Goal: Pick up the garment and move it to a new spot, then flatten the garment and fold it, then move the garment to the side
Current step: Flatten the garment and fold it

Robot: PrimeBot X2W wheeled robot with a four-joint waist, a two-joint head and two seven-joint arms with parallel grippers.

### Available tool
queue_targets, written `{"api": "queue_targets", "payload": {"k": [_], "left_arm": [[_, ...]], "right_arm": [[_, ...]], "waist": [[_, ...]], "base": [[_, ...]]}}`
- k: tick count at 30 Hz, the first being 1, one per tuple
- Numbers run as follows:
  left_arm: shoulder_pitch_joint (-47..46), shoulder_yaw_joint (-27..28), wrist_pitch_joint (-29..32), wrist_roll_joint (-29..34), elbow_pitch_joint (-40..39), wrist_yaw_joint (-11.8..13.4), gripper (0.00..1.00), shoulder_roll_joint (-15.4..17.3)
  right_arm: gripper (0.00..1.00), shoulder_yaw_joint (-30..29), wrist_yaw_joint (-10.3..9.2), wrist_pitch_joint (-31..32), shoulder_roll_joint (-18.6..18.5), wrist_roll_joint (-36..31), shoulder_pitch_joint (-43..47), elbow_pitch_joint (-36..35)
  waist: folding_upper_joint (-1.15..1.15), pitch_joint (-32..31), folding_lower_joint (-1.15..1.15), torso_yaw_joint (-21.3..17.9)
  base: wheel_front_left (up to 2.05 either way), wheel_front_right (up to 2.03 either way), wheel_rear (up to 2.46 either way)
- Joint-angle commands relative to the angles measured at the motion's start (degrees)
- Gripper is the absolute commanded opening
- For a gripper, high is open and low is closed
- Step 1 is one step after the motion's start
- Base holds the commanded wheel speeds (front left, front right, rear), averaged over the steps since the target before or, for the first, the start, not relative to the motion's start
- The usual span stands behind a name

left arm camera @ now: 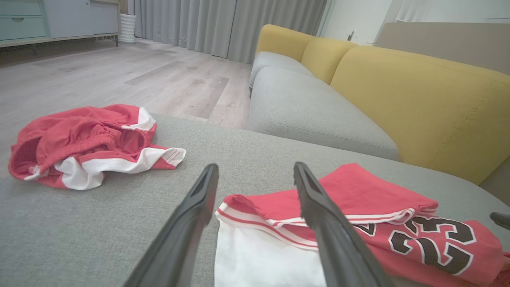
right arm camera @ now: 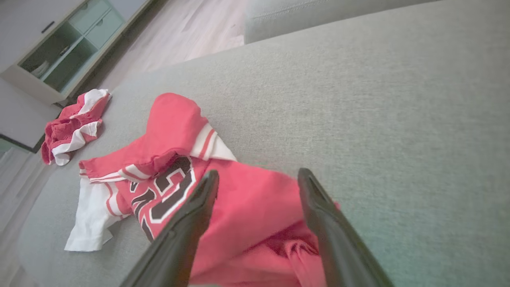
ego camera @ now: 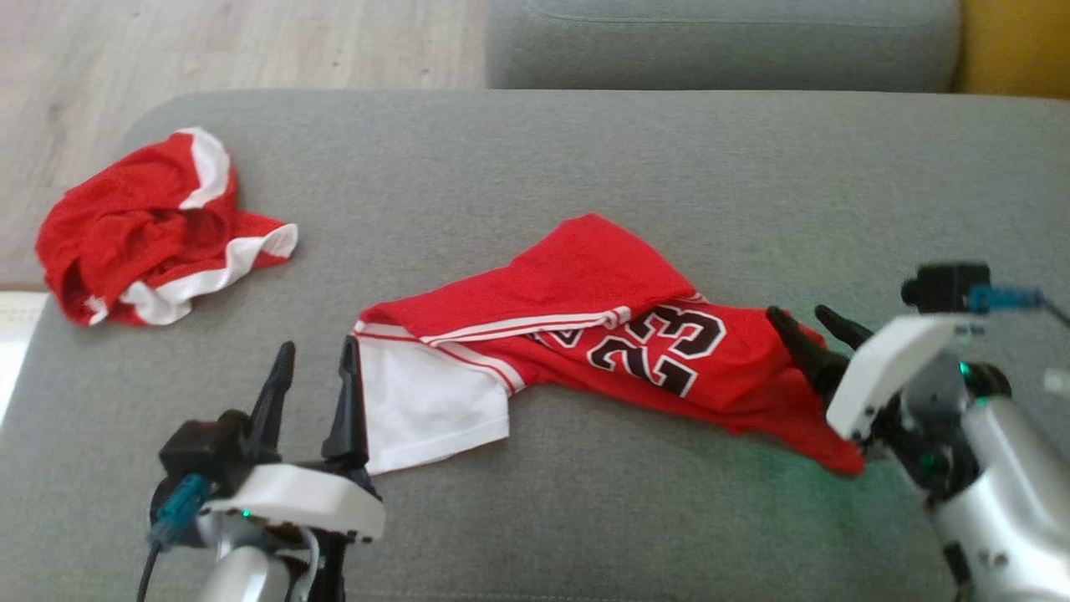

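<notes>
The garment, a red jersey [ego camera: 585, 284] with a black "23" and a white panel, lies crumpled and partly folded over itself in the middle of the grey cushion [ego camera: 585, 150]. My left gripper [ego camera: 319, 343] stands open at the jersey's white left end [left arm camera: 259, 255], one finger over the cloth's edge and nothing between the jaws. At the jersey's right end my right gripper [ego camera: 798, 311] is also open, its fingers spread above the bunched red cloth [right arm camera: 247, 207]. I cannot tell whether it touches the cloth.
A second red-and-white garment, crumpled shorts [ego camera: 150, 226], lies at the cushion's far left corner. Beyond the cushion stand a grey sofa seat [ego camera: 719, 42] with a yellow backrest [left arm camera: 418, 107], wooden floor [ego camera: 209, 42] and a low cabinet [right arm camera: 59, 44].
</notes>
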Motion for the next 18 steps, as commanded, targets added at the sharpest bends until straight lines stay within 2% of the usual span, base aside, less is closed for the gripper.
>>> {"api": "queue_targets", "payload": {"k": [1, 5, 6, 7, 8, 11, 18], "left_arm": [[-3.6, 1.7, -0.5, 0.4, -1.2, -0.2, 1.0, 0.0], [-3.8, 1.5, -0.7, 0.3, 0.2, 0.0, 1.0, -0.7], [-3.8, 1.5, -0.7, 0.2, 0.4, 0.0, 1.0, -0.7], [-3.7, 1.5, -0.7, 0.2, 0.6, 0.0, 1.0, -0.7], [-3.6, 1.5, -0.8, 0.1, 0.8, 0.0, 1.0, -0.7], [-3.3, 1.6, -0.9, 0.0, 1.3, -0.1, 1.0, -0.7], [-3.7, 0.8, -1.2, 0.2, 1.7, -0.5, 1.0, -1.4]], "right_arm": [[1.0, 1.3, -0.04, 2.9, -1.7, 1.7, -4.0, -0.7], [1.0, 2.6, -0.04, 12.5, -2.7, 2.9, -6.4, 4.7], [0.92, 2.7, -0.04, 14.6, -3.0, 2.3, -6.9, 5.9], [0.5, 2.5, -0.04, 16.1, -3.0, 1.9, -7.3, 6.8], [0.0, 2.3, -0.04, 17.4, -2.7, 1.9, -7.7, 7.2], [0.0, 1.8, -0.04, 19.3, -2.5, 2.2, -8.1, 6.8], [0.0, -1.8, -0.04, 12.4, -3.7, 0.0, -11.1, 4.6]], "waist": [[0.0, 0.0, 0.0, 1.0], [0.0, -0.2, 0.0, 2.8], [0.0, -0.2, 0.0, 3.2], [0.0, -0.2, 0.0, 3.6], [0.0, -0.1, 0.0, 3.9], [0.0, -0.1, 0.0, 4.7], [0.0, 1.1, 0.0, 6.4]], "base": [[0.0, 0.0, 0.0], [0.0, 0.0, 0.0], [0.0, 0.0, 0.0], [0.0, 0.0, 0.0], [0.0, 0.0, 0.0], [0.0, 0.0, 0.0], [0.0, 0.0, 0.0]]}}
